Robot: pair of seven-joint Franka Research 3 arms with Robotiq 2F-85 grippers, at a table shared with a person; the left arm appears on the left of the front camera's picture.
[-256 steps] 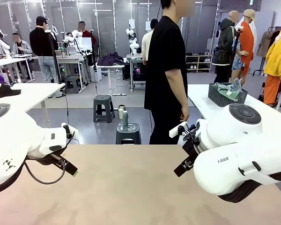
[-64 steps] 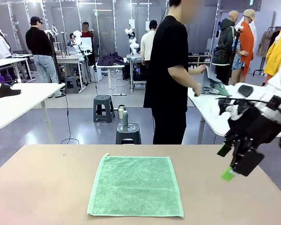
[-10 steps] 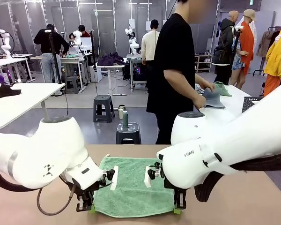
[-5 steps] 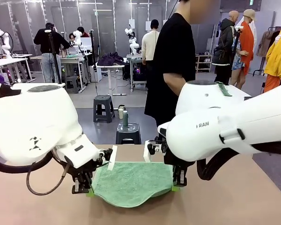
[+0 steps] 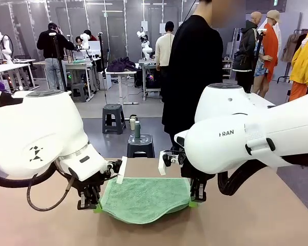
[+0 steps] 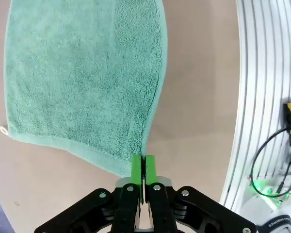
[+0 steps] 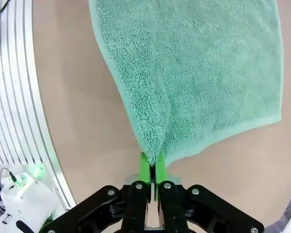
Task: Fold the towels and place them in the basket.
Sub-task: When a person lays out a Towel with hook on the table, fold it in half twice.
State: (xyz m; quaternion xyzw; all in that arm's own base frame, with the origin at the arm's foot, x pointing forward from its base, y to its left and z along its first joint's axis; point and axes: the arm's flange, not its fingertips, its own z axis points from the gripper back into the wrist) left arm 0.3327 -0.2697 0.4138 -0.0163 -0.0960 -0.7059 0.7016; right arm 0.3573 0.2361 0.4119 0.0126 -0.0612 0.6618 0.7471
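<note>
One mint-green terry-cloth towel (image 5: 146, 197) sits mid-desk on your tan desk (image 5: 256, 220), between the two arms. Left tool (image 6: 143, 165) is clamped tight on the towel's near left corner. Right tool (image 7: 152, 165) is clamped tight on the near right corner. Both corners are raised off the desk, and the near hem sags in a curve between them. The far half lies flat. The wrist views show the cloth pinched between the green pads (image 6: 136, 167). A person in a black shirt (image 5: 195, 66) stands at the far edge.
</note>
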